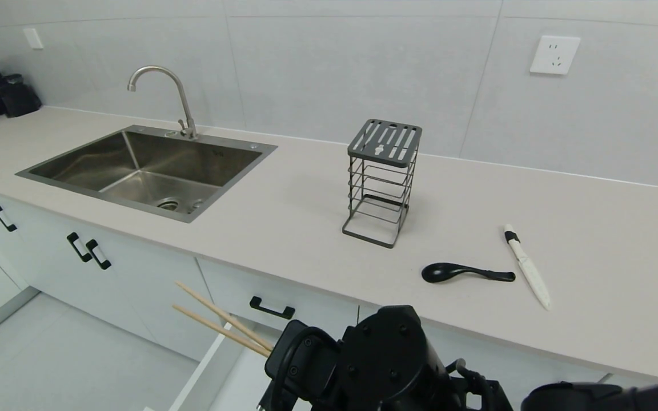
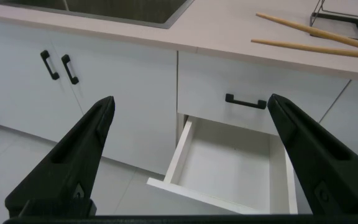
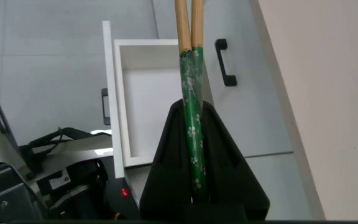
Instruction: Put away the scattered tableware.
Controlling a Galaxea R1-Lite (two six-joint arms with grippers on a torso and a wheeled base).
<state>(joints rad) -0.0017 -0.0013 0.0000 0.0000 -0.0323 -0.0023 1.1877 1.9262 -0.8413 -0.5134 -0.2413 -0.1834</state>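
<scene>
two wooden chopsticks [image 3: 190,93], green-patterned ends

Head view: high, looking down across worktop [image 1: 283,222]. Both wrist views: close, facing open drawer [image 2: 229,165]; share drawer, chopsticks [image 2: 316,48].

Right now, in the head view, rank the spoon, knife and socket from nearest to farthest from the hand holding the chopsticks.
1. Spoon, on the counter near its front edge.
2. Knife, just right of the spoon.
3. Socket, up on the back wall.
</scene>
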